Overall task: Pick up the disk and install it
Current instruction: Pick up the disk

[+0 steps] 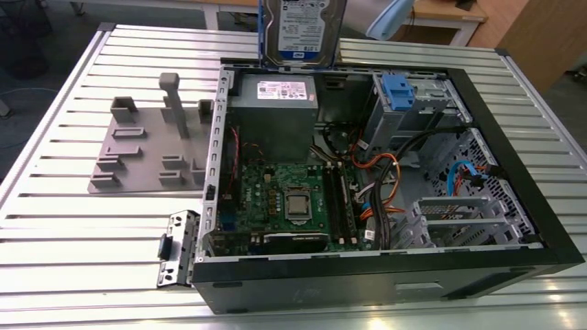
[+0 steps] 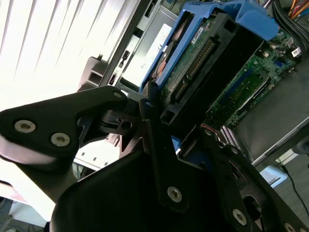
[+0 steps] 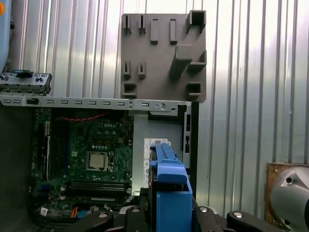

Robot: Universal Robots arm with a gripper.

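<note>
The claw (image 2: 181, 130) was shut tight on the disk (image 2: 203, 53). Its black fingers (image 2: 150, 111) pressed on both sides of one end of the disk. In the first wrist view the disk's blue frame (image 3: 169, 193) stuck out between the parts of the claw (image 3: 169, 215).

In the exterior view the disk (image 1: 301, 31) was held up in the air, standing on its end. It was over the far edge of the open computer case (image 1: 513, 227). Its blue and white label faced the camera. Just under it, inside the case, sat a grey metal box (image 1: 275, 110) with a white sticker.

The case lay on its side on a shiny metal table (image 1: 92, 234) with long grooves. It reached close to the table's near edge. Inside was a green board (image 1: 284, 196) and lots of wires. A blue bracket (image 1: 396, 93) sat near the far edge of the case.

A grey block (image 1: 147, 155) with little slots lay on the table beside the case, toward the table's edge on the exterior view's left. A small metal plate (image 1: 179, 247) stood by the near corner of the case on that same side.
</note>
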